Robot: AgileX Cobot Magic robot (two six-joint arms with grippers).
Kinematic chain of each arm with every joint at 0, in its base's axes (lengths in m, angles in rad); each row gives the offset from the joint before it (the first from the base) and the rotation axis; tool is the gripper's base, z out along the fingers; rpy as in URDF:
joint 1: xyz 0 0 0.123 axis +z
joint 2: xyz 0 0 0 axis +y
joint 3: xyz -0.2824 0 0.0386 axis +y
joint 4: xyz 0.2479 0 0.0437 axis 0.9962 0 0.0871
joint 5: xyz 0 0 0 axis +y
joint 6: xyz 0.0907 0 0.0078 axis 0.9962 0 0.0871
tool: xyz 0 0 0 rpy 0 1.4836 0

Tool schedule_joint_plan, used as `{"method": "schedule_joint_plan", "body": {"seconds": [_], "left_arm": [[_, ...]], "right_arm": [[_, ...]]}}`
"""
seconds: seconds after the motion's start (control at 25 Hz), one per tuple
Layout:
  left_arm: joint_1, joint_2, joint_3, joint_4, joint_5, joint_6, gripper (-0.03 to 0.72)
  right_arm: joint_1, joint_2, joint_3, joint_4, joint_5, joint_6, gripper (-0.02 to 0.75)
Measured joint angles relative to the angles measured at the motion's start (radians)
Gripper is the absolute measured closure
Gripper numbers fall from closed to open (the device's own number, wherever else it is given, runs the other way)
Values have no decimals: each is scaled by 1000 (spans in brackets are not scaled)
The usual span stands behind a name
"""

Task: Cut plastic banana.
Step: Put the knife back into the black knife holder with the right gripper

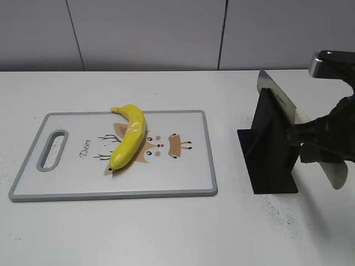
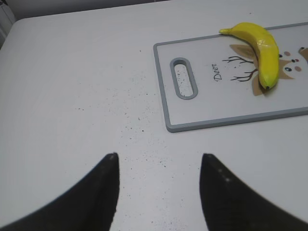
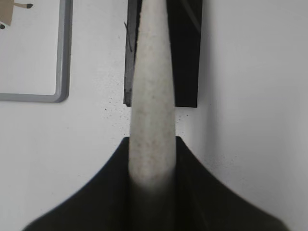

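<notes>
Plastic banana (image 1: 130, 136): 1, yellow, lying diagonally on the cutting board (image 1: 188, 183), over the deer print, dark tip toward the near edge.
Knife (image 1: 288, 108): 1, pale handle (image 3: 151, 120), blade resting in the black stand (image 1: 269, 149) to the right of the board.
Right gripper (image 3: 153, 159): pinching the knife handle.
Left gripper (image 2: 159, 166): fingers spread, holding nothing, over bare table (image 2: 72, 96) on the near side of the board.
</notes>
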Motion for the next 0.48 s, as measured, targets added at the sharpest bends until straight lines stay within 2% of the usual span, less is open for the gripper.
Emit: {"method": "schedule_joint_plan", "body": {"seconds": [0.24,0.32,0.44,0.48], "left_arm": [[0,0,0,0,0,0,175],[0,0,0,0,0,0,175],[0,0,0,0,0,0,175],[0,0,0,0,0,0,175]], "right_arm": [[0,18,0,0,-8,-8,564],[0,18,0,0,-15,-19,456],[0,18,0,0,-15,-26,190],[0,18,0,0,-15,-25,141]]}}
